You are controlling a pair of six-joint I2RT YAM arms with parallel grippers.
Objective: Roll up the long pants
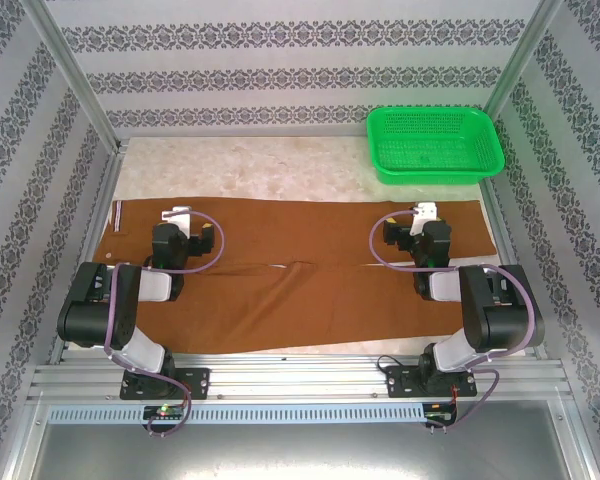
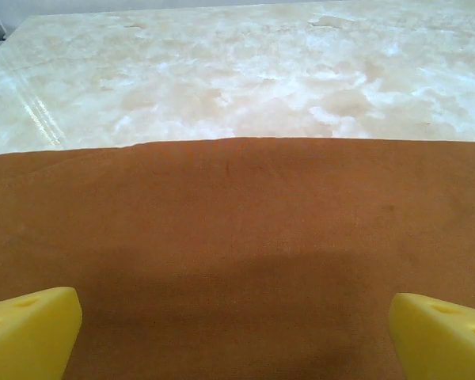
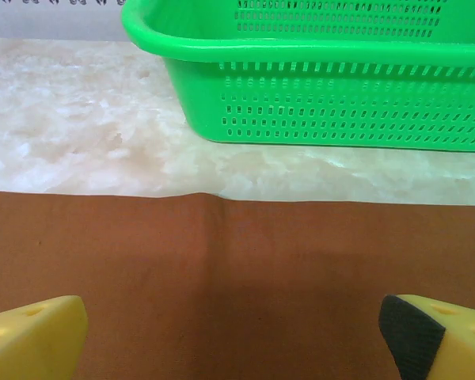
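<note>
The long pants [image 1: 300, 300] lie flat across the table from left to right, rust-brown, with a pale striped edge [image 1: 117, 216] at the far left. My left gripper [image 1: 178, 215] hovers over the far edge of the left half, open, its yellow fingertips [image 2: 32, 332] spread wide above bare fabric [image 2: 237, 237]. Above the right half my right gripper [image 1: 423, 212] is open too, with cloth [image 3: 222, 269] and nothing else between its yellow fingertips [image 3: 32, 336]. The cloth's far hem runs straight across both wrist views.
A green perforated basket [image 1: 435, 143] stands at the back right, just beyond the pants' hem, close ahead of the right gripper [image 3: 324, 103]. Pale marble tabletop [image 1: 260, 170] stretches behind the pants. Patterned walls and metal posts enclose the table.
</note>
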